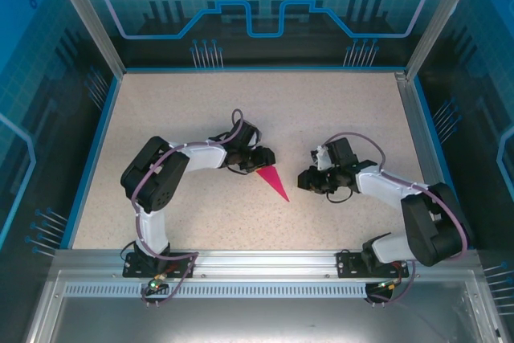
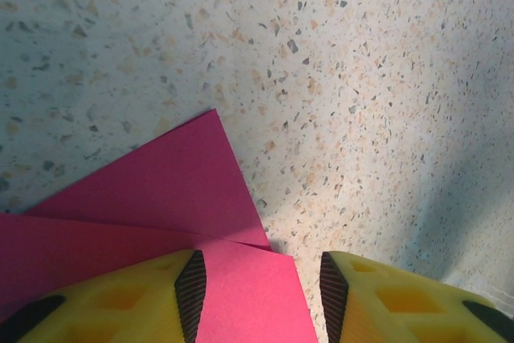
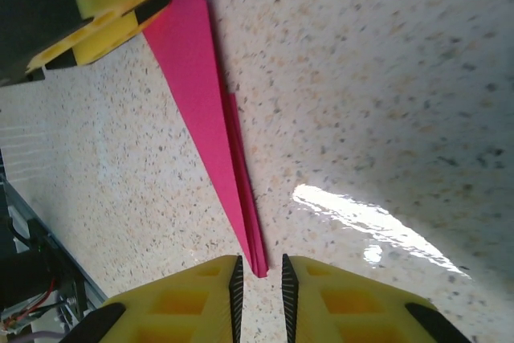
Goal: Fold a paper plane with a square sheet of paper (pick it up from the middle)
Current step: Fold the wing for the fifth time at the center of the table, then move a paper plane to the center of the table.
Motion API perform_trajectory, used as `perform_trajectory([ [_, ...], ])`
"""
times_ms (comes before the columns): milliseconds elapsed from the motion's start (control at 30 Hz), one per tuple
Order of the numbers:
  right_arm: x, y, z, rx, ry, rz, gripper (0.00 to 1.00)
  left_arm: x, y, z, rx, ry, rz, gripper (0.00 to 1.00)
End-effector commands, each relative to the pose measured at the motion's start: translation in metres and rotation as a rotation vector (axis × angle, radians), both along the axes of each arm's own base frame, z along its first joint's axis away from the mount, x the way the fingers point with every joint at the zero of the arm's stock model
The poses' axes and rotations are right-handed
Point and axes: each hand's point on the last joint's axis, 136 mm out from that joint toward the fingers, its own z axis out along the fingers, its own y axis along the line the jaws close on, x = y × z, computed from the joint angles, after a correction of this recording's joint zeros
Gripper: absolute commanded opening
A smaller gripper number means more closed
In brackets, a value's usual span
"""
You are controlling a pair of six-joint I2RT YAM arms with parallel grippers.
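Speckled table (image 1: 201, 102) (blue walls (image 1: 48, 78)).

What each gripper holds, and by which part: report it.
Nothing looks gripped. The left gripper stands open over the wide tail of the paper plane; the right gripper, narrowly parted, sits just short of its nose.

In the top view, the left hand (image 1: 261, 158) covers the wide end of the paper plane (image 1: 275, 183). Contact between the fingers and the paper is too small to resolve there. In the left wrist view, the left and bottom picture edges cut off the paper plane. In the right wrist view, its wide end passes behind the left hand and is cut off by the top edge.
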Motion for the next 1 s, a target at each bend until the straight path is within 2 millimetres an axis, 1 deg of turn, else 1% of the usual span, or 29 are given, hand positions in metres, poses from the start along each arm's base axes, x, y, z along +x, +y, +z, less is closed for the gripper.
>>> perform_trajectory([
  [0,0.001,-0.008,0.001,-0.012,-0.013,-0.012,0.23,-0.010,0.015,-0.016,0.088,0.068,0.003,0.47],
  [67,0.003,-0.008,0.001,-0.006,-0.029,-0.025,0.24,-0.008,0.011,-0.007,0.087,0.050,-0.010,0.50],
  [233,0.005,-0.007,-0.001,0.015,-0.040,-0.047,0.26,-0.004,0.000,0.003,0.081,0.039,-0.032,0.55],
  [333,0.006,-0.006,0.000,0.018,-0.046,-0.048,0.28,-0.004,-0.001,0.011,0.091,0.024,-0.036,0.57],
  [400,0.007,-0.007,0.000,0.013,-0.050,-0.052,0.30,-0.004,-0.002,0.018,0.085,0.016,-0.032,0.60],
  [467,0.008,-0.008,0.000,0.010,-0.055,-0.060,0.32,-0.006,0.001,0.021,0.104,0.013,-0.027,0.61],
  [700,0.013,-0.007,-0.003,0.022,-0.064,-0.088,0.32,-0.015,0.009,0.029,0.123,0.029,-0.011,0.63],
  [833,0.014,-0.008,-0.010,0.022,-0.054,-0.108,0.33,-0.016,0.012,0.032,0.144,0.031,-0.025,0.65],
  [967,0.014,-0.005,-0.010,0.030,-0.064,-0.101,0.33,-0.016,0.017,0.036,0.168,0.021,-0.013,0.65],
])
